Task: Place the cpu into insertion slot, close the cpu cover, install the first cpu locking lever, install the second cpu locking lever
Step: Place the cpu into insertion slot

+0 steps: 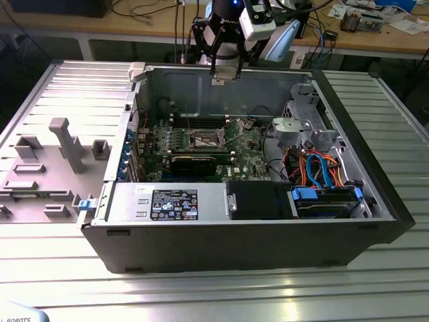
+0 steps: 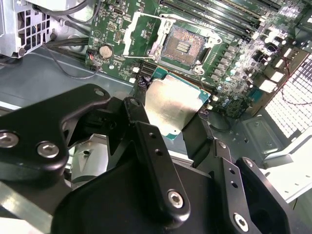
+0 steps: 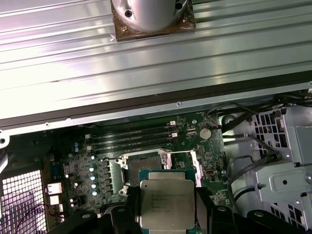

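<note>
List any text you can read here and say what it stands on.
Only "ROBOTS" can be quoted with confidence.
Sticker on the silver box: print too small.
cpu lid, held in the end effector: faint lines, blurred.
Lettering on the arm: too small.
White corner object: "ROBOTS", the rest cut off at the edge.

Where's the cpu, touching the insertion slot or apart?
Apart: the second wrist view shows the cpu in the hand, the insertion slot bare beyond it.
</note>
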You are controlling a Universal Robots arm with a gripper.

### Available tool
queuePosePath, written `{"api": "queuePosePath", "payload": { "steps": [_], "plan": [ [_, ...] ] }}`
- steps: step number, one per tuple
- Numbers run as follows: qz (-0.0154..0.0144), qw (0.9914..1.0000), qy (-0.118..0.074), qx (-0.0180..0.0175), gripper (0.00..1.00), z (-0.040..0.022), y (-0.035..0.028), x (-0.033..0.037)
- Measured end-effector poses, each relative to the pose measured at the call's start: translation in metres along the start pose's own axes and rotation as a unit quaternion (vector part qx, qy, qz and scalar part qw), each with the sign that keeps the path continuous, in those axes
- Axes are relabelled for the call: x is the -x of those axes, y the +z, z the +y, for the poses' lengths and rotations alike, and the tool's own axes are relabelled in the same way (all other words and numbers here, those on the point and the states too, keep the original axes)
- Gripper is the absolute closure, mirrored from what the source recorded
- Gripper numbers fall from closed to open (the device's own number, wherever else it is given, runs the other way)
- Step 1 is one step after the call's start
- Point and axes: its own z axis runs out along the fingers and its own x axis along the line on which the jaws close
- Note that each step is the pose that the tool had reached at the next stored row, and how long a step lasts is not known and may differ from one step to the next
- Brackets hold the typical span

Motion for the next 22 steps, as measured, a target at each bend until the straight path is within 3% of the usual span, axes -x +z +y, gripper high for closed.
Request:
{"api": "queuePosePath", "payload": {
  "steps": [4,12,22],
  "plan": [
    [-0.0004,0.99999,0.005,0.0001,0.46,0.0000,0.0000,0.0000],
    [-0.0028,0.99951,0.031,0.0006,0.46,0.0000,0.0000,0.0000],
    [-0.0031,0.99941,0.034,0.0007,0.46,0.0000,0.0000,0.0000]
  ]
}}
